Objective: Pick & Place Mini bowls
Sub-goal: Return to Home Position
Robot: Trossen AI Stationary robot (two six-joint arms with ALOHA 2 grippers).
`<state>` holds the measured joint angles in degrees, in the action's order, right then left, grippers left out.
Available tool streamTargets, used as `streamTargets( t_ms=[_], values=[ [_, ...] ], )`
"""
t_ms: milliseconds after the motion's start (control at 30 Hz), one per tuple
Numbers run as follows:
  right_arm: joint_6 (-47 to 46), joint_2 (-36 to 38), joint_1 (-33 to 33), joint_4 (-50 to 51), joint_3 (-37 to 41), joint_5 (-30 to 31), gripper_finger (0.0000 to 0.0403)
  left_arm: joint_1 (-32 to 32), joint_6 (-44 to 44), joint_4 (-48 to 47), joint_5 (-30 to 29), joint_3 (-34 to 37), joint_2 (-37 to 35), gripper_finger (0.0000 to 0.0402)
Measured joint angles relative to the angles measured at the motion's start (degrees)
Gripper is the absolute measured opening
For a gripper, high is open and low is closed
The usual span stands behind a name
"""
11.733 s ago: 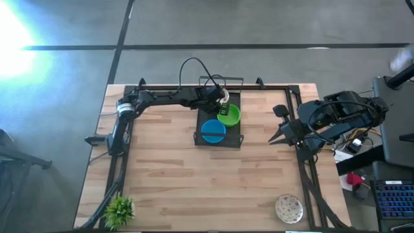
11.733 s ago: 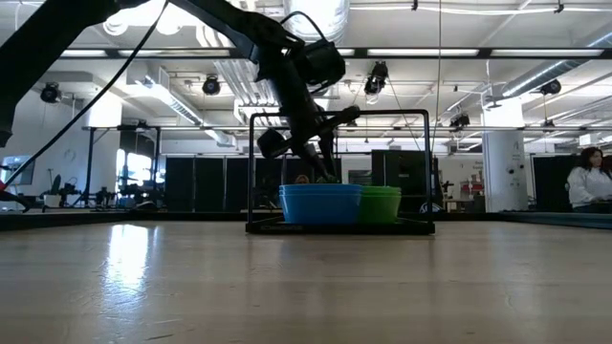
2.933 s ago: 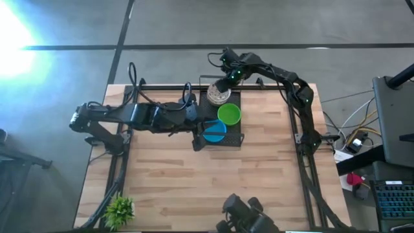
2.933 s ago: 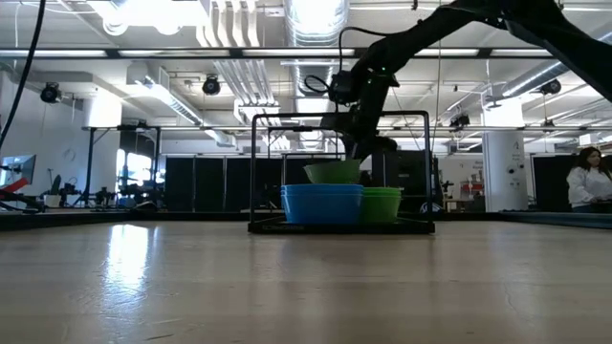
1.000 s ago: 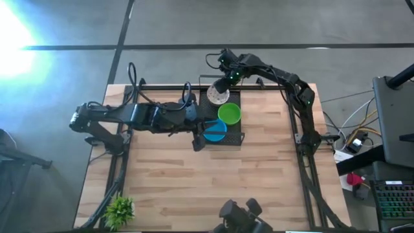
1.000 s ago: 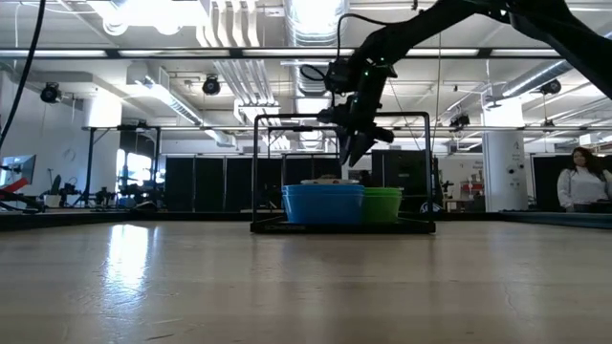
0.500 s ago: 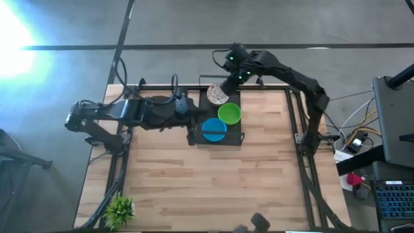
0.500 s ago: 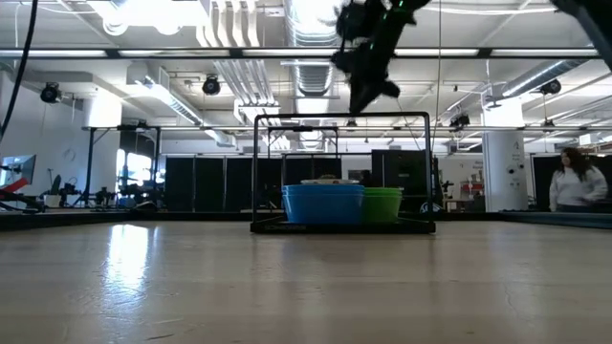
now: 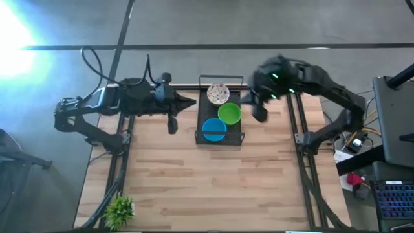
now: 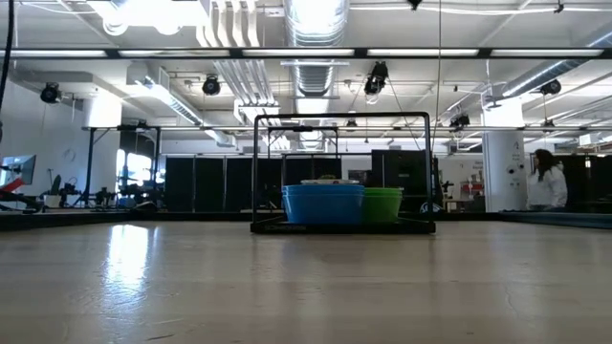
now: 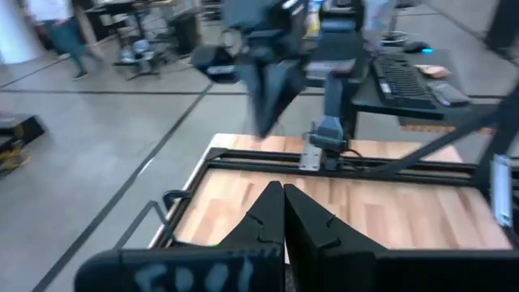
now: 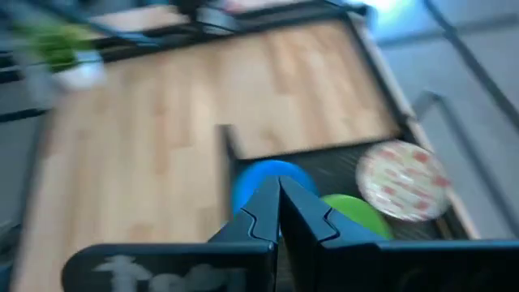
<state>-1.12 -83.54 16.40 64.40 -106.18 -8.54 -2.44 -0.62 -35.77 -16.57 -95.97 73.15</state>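
Mini bowls fill shelf at table's far edge.

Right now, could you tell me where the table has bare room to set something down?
Bare: all the table from the rack to the edge with the potted plant in its left corner. Crowded: the rack end, mini bowls inside, left tool and right tool raised either side.

We stand in a large open robotics lab: exposed ceiling ducts, concrete floor, a keyboard beside our bench.
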Motion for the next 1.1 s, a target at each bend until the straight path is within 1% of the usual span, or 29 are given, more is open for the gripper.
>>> streamTargets(
  t_ms=[67, 133, 233, 333, 433, 667, 733, 933, 1100],
  values=[
    [1.0, 3.2, -3.2, 0.0, 1.5, -2.0, 0.0008, 0.9, -1.0, 0.0, 3.2, 1.1, -1.3, 0.0],
    [2.2, 6.3, -6.3, 0.1, 3.0, -3.6, 0.0008, 1.8, -1.3, 0.0, 5.1, 2.9, -2.8, 0.0],
    [4.0, 10.8, -10.9, -0.4, 5.7, -5.4, 0.0008, 2.7, -0.8, 0.5, 5.2, 6.5, -5.6, 0.0],
    [4.5, 15.0, -14.6, -2.0, 8.1, -6.4, 0.0008, 3.2, -0.8, 3.8, 5.2, 10.9, -8.9, 0.0],
    [4.5, 19.7, -16.9, -5.8, 11.2, -6.6, 0.0008, 3.2, -0.8, 6.9, 5.3, 15.7, -12.7, 0.0],
    [1.2, 31.1, -18.3, -15.5, 20.2, -6.5, 0.0008, 3.2, 1.0, 13.4, 5.2, 27.3, -23.0, 0.0],
    [-0.2, 33.5, -18.3, -18.3, 23.0, -6.5, 0.0008, 3.2, 1.7, 14.8, 5.2, 30.7, -26.0, 0.0],
    [1.1, 39.4, -18.3, -22.8, 30.1, -6.5, 0.0008, 3.2, 2.5, 20.9, 5.2, 40.2, -34.6, 0.0],
    [1.1, 44.0, -18.3, -26.6, 34.4, -6.5, 0.0008, 3.2, 2.8, 25.2, 5.1, 46.5, -41.2, 0.0]
  ],
)
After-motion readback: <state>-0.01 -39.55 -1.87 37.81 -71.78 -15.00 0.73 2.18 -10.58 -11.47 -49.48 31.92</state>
